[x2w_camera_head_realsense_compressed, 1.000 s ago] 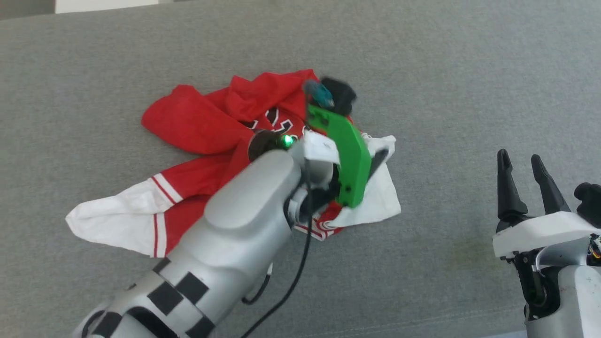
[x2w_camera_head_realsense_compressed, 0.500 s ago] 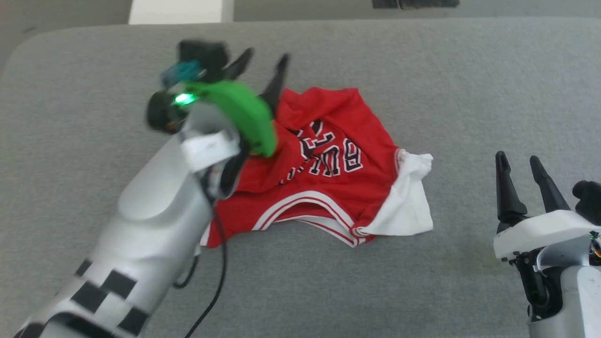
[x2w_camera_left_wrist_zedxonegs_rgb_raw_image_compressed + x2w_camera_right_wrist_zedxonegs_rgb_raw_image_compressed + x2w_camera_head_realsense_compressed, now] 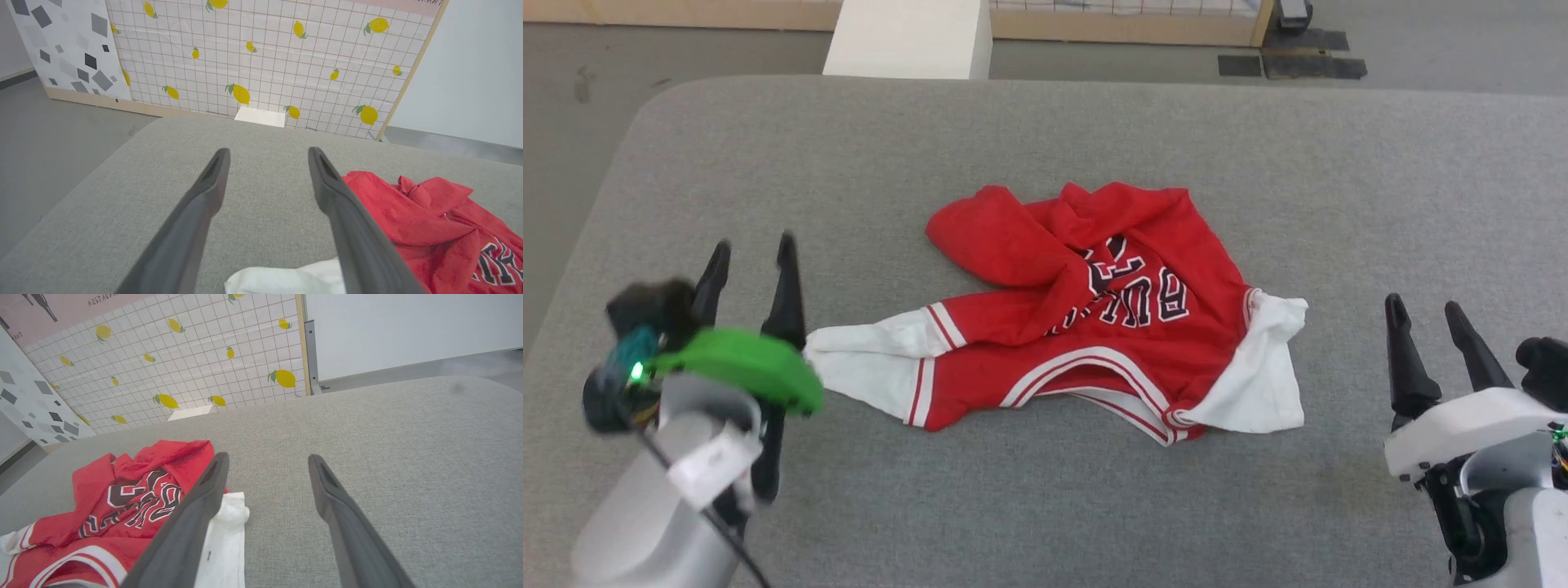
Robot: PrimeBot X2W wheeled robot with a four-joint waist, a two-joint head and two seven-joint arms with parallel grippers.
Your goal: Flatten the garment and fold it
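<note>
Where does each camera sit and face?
Head view: head-mounted, looking down at grey surface and crumpled garment; left gripper lower left, right gripper lower right.
Left wrist view: along open jaws toward lemon panel; garment lower right.
Right wrist view: along open jaws across that surface; garment lower left.
Shared: garment in all; lemon panel in both wrist views.

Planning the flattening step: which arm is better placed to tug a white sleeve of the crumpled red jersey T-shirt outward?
Probably left: the open left pincer sits right beside one white sleeve of the red jersey T-shirt; the open right pincer stands apart from the other sleeve.
</note>
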